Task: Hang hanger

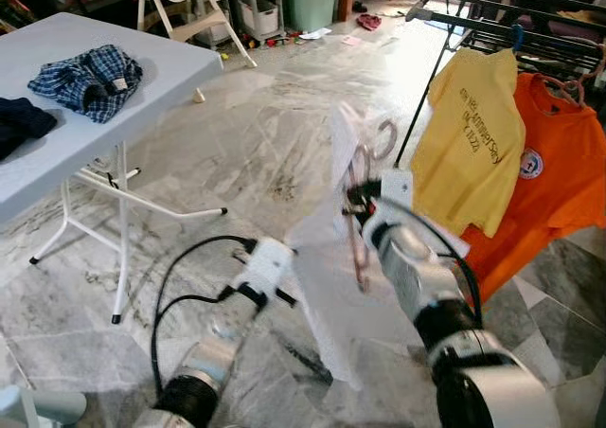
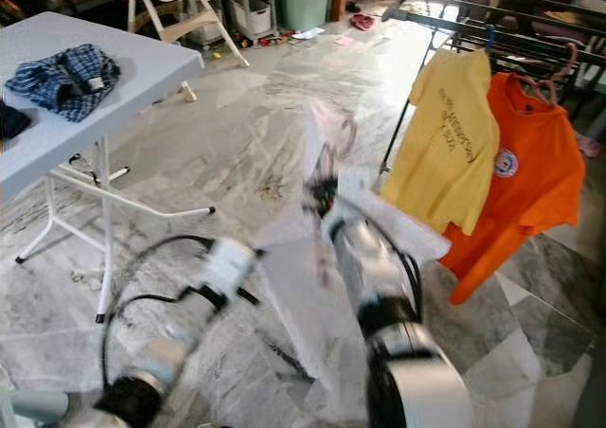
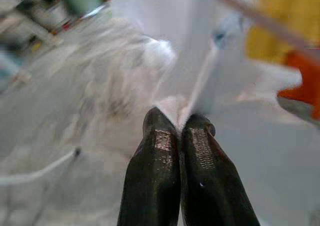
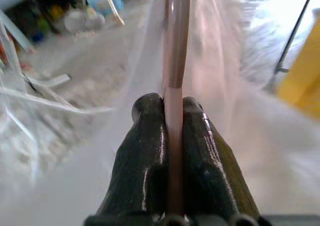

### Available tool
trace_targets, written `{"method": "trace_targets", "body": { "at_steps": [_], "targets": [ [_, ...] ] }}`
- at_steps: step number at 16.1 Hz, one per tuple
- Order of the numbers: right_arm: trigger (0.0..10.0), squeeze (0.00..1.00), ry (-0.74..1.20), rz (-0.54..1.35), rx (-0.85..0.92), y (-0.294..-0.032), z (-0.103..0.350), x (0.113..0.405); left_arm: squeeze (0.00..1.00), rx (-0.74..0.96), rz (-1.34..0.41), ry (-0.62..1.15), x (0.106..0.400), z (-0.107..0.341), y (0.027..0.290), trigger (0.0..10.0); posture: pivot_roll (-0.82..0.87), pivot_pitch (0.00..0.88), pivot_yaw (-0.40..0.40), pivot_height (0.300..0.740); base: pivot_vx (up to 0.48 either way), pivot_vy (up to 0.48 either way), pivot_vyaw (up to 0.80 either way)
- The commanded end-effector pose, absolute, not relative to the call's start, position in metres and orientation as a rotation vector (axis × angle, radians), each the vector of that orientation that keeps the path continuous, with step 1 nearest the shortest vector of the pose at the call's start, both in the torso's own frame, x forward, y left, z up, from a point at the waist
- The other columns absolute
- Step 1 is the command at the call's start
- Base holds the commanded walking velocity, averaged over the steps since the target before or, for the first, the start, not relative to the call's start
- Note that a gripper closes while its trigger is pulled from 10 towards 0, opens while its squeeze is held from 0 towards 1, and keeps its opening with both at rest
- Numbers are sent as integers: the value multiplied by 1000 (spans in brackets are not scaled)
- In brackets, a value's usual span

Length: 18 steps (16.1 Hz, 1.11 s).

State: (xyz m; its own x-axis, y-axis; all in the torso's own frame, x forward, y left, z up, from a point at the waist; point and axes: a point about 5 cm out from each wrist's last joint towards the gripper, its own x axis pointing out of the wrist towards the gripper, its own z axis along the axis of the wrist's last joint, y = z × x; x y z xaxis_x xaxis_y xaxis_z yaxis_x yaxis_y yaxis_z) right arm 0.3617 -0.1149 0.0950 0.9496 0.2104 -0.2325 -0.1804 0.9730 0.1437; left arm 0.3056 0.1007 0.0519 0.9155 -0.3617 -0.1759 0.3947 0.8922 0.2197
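My right gripper point(image 1: 355, 201) is shut on a pink hanger point(image 1: 359, 243) that carries a white garment point(image 1: 331, 295). The hanger's hook point(image 1: 383, 139) points up, short of the drying rack point(image 1: 511, 11) at the upper right. In the right wrist view the fingers point(image 4: 150, 136) clamp the pink hanger bar point(image 4: 176, 46). My left gripper point(image 1: 282, 298) is lower and to the left. It is shut on the edge of the white garment point(image 3: 175, 26), as its pinched fingertips point(image 3: 160, 131) show in the left wrist view.
A yellow shirt point(image 1: 473, 144) and an orange shirt point(image 1: 554, 182) hang from the rack. A white folding table point(image 1: 142, 63) on the left holds a plaid cloth point(image 1: 90, 80) and a dark cloth point(image 1: 19, 123). A white chair point(image 1: 180, 2) stands behind it on the marble floor.
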Motion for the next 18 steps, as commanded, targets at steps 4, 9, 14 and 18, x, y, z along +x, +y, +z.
{"method": "trace_targets", "body": {
  "at_steps": [4,9,14,18],
  "targets": [
    [10000,0,203,198,-96,-144,90,351,0,235,-326,127,324,65,127,10000,-107,29,41,740,0,0,0],
    [10000,0,400,187,-307,-186,60,334,0,388,-326,0,343,96,143,10000,-112,27,37,740,0,0,0],
    [10000,0,618,297,-337,-187,18,302,0,488,-372,-110,348,116,139,10000,-100,34,25,740,0,0,0],
    [10000,0,687,-2,105,-198,10,301,0,481,-390,-135,344,117,134,10000,-91,37,19,740,0,0,0]
  ]
}}
